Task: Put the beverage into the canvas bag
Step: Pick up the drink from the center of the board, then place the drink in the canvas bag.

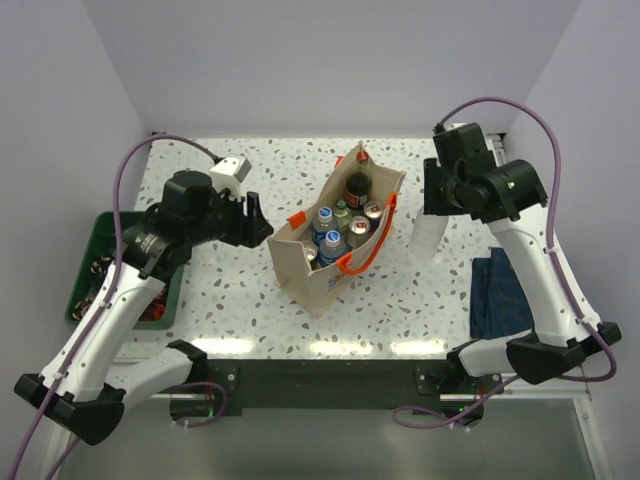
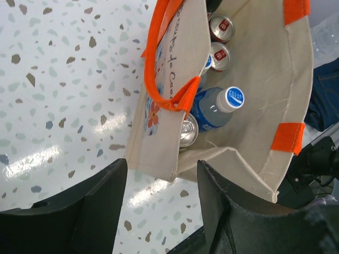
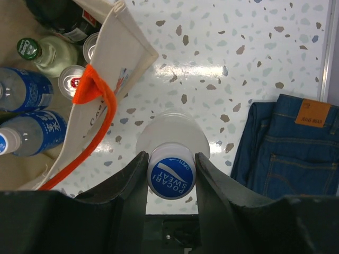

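Bottle in right gripper, fingers clenched on both sides of blue cap. Sits just right of bag, outside it, upright, clear body below cap; cannot tell whether on table or lifted. Left gripper left of bag, near its corner but apart from it, released, grasping nothing. Bag upright, mouth open, orange handles drooping over rim. Inside bag: blue-labelled bottles, cans, green-capped bottle, dark bottle with red cap. Right of bag, beyond held bottle, folded jeans. Left of bag, well apart, green tray at table edge.
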Tool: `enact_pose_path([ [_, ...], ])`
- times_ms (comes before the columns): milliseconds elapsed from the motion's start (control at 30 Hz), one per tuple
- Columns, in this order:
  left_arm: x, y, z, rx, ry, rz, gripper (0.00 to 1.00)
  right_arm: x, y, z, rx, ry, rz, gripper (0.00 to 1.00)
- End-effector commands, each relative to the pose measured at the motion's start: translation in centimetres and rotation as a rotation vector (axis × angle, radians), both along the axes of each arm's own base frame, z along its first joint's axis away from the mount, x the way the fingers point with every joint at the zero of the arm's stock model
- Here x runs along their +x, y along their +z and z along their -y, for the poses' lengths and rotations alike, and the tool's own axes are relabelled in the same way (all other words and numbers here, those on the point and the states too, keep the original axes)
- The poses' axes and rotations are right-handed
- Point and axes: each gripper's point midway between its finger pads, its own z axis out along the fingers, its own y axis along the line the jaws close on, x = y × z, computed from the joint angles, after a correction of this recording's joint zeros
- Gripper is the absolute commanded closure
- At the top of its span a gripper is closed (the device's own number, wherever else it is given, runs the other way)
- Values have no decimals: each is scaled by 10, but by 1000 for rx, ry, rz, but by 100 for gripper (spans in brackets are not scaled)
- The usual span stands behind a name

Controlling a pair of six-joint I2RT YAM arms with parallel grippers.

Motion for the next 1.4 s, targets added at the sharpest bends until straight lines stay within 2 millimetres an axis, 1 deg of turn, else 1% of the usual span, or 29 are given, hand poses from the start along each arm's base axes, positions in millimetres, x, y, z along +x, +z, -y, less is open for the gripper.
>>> enact_pose_path([
  [0, -16, -1, -15, 31, 83, -82, 40, -2, 35, 0, 8, -13, 141, 100],
  [100, -20, 10, -14, -6, 92, -86, 40, -5, 42, 0, 13, 2, 165, 100],
  [167, -20, 10, -13, -12, 107, -103, 41, -9, 49, 1, 25, 11, 180, 100],
  [200, -20, 11, -12, -21, 106, -108, 41, -13, 49, 0, 27, 22, 169, 100],
  [333, -18, 6, -3, -37, 69, -91, 41, -21, 60, -1, 60, 46, 189, 100],
  [367, -17, 5, -1, -36, 57, -93, 41, -24, 66, -1, 72, 50, 206, 100],
  [433, -15, 3, 7, -41, 16, -81, 41, -29, 71, 0, 80, 57, 206, 100],
  [467, -12, 1, 9, -38, 12, -84, 41, -30, 79, -1, 93, 62, 221, 100],
  [533, -8, 2, 10, -25, 10, -69, 41, -34, 82, 3, 82, 51, 207, 100],
  [567, -5, -2, 10, -14, 11, -75, 41, -36, 92, 5, 88, 46, 229, 100],
  [600, -3, -3, 11, -5, 10, -73, 41, -36, 91, 4, 83, 45, 216, 100],
  [767, 9, -13, 10, 42, 38, -68, 41, -36, 106, 1, 116, 58, 254, 100],
  [1000, 18, -23, 20, 46, 17, -63, 49, -34, 120, -9, 162, 97, 286, 100],
  [1033, 18, -25, 23, 48, 7, -68, 52, -35, 125, -11, 177, 104, 297, 100],
  [1100, 19, -25, 26, 49, -3, -64, 55, -35, 129, -13, 193, 113, 307, 100],
  [1200, 18, -24, 29, 51, -18, -59, 60, -35, 136, -20, 234, 132, 326, 100],
  [1367, 15, -25, 32, 56, -42, -60, 66, -35, 144, -36, 304, 187, 345, 100],
])
